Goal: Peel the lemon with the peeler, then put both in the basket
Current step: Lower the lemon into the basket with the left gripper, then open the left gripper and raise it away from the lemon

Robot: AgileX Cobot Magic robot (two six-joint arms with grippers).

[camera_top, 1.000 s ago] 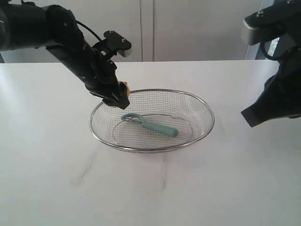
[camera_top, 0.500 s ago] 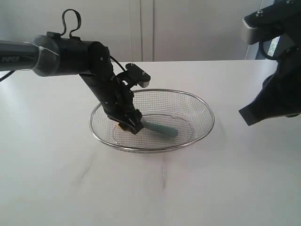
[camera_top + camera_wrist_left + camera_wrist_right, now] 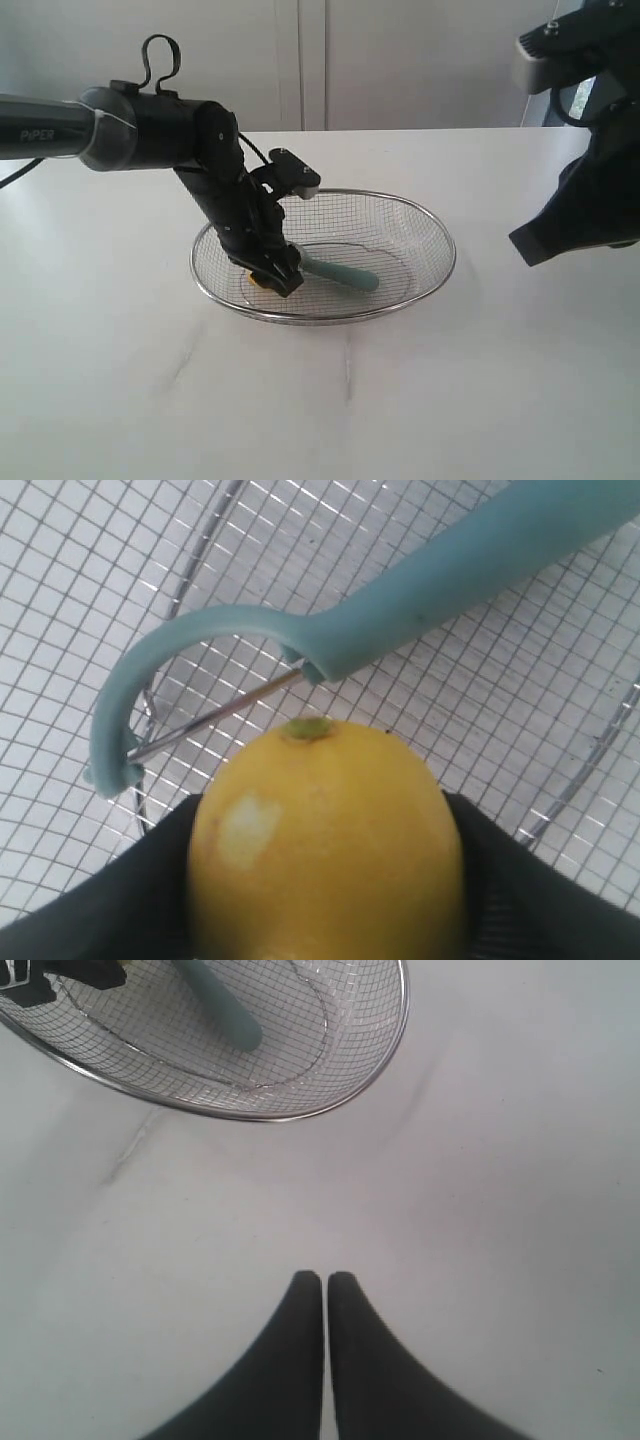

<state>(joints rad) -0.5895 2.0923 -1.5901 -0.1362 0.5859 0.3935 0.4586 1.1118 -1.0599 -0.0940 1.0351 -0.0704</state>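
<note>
The lemon (image 3: 325, 840) is yellow and smooth-skinned, with a small greenish nub at its tip and one pale patch on the rind. It sits clamped between the dark fingers (image 3: 140, 890) of the left end effector (image 3: 275, 275), low inside the basket (image 3: 441, 238). Just past its nub the peeler (image 3: 450, 590) lies on the mesh, with a teal handle, a curved loop head and a thin metal blade. The right end effector (image 3: 325, 1280) hangs over the bare table (image 3: 400, 400), its fingers pressed together on nothing, well apart from the basket.
</note>
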